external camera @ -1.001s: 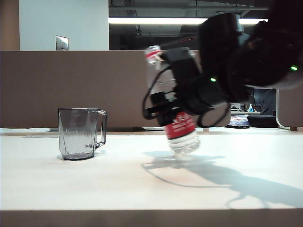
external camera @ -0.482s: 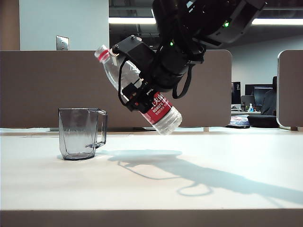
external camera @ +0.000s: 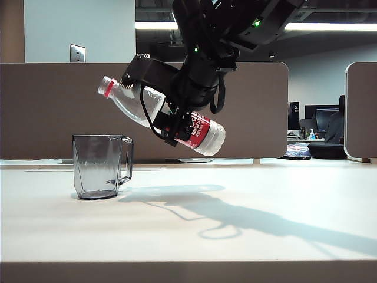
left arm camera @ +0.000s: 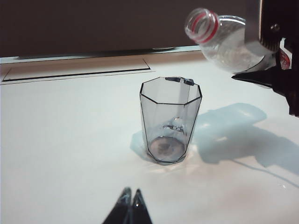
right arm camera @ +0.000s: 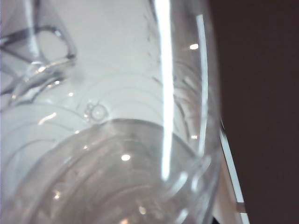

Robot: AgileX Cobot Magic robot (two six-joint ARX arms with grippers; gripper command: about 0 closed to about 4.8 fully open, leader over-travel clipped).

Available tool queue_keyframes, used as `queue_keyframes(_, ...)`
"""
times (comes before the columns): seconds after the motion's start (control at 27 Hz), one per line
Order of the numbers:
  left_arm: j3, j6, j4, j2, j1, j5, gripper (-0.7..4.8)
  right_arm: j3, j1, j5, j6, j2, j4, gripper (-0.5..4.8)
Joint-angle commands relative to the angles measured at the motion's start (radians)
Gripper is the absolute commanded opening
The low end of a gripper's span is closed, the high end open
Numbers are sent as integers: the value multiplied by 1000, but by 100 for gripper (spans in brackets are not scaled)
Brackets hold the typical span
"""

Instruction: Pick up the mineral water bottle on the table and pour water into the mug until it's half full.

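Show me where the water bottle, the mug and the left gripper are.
mineral water bottle [external camera: 132, 105], exterior view, clear shoulder below the red neck ring.
mug [left arm camera: 170, 119], left wrist view, faceted front wall.
left gripper [left arm camera: 131, 201], left wrist view, between the closed fingers.

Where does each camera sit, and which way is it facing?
Exterior: low at the table front, facing across; right arm's jaws grip the tilted bottle above the mug.
Left wrist: looks down at the mug; shut left gripper shows.
Right wrist: pressed against the bottle.
All share the bottle.
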Motion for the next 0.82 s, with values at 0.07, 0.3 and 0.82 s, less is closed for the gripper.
queue_keyframes(0.07, 3, 0, 13, 1, 1, 4, -5, 12, 5, 9, -114, -5, 43, 287)
queue_keyframes(0.3, 3, 0, 13, 1, 1, 4, -5, 12, 3, 36, -157, -3, 45, 269)
queue_keyframes(0.82, 3, 0, 13, 1, 0, 4, -5, 119, 3, 140, -298, 84, 43, 269)
